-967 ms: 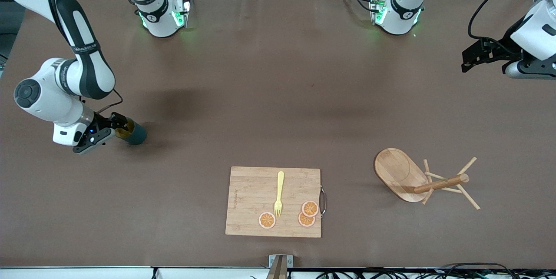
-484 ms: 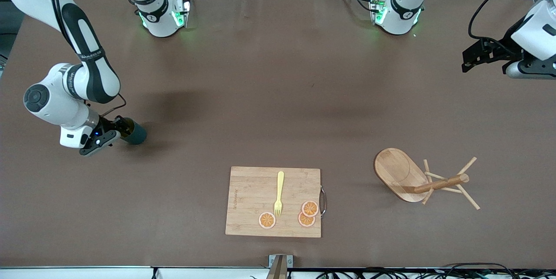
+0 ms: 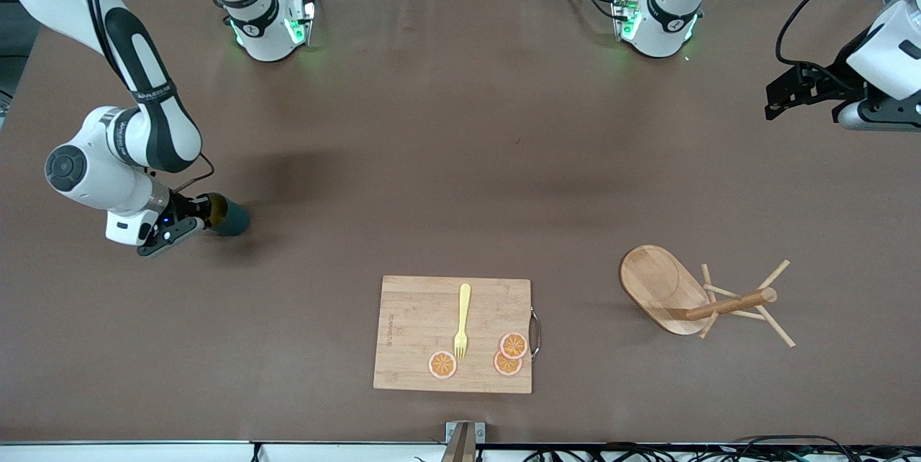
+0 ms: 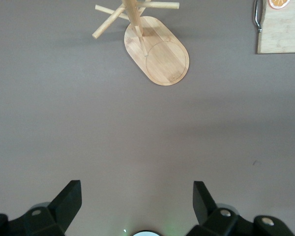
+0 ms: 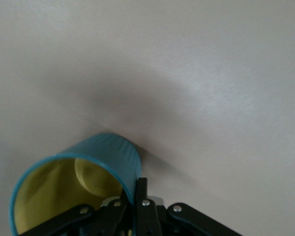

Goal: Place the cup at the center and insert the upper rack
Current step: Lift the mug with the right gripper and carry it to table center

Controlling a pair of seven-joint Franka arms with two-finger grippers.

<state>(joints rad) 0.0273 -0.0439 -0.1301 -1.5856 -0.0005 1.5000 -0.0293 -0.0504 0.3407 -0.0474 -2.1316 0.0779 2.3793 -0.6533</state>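
Take the cutting board point(image 3: 453, 334) as your landmark. The upper rack point(image 3: 694, 298) stands upright beside it toward the left arm's end of the tabletop point(image 3: 460, 160), base flat. Your right gripper point(image 3: 196, 216) has its fingers pinching the cup point(image 3: 227, 216) by the rim, farther from the camera than the board and toward the right arm's end. The left gripper point(image 4: 137, 206) waits, fingers spread, nearer the rack.

The cup point(image 3: 229, 216) sits toward the right arm's end of the table point(image 3: 460, 160), the mug tree point(image 3: 691, 300) toward the left arm's end. Between them, nearer the front camera, lies a cutting board point(image 3: 414, 318) bearing a fork point(image 3: 462, 320) and three orange slices point(image 3: 442, 364).
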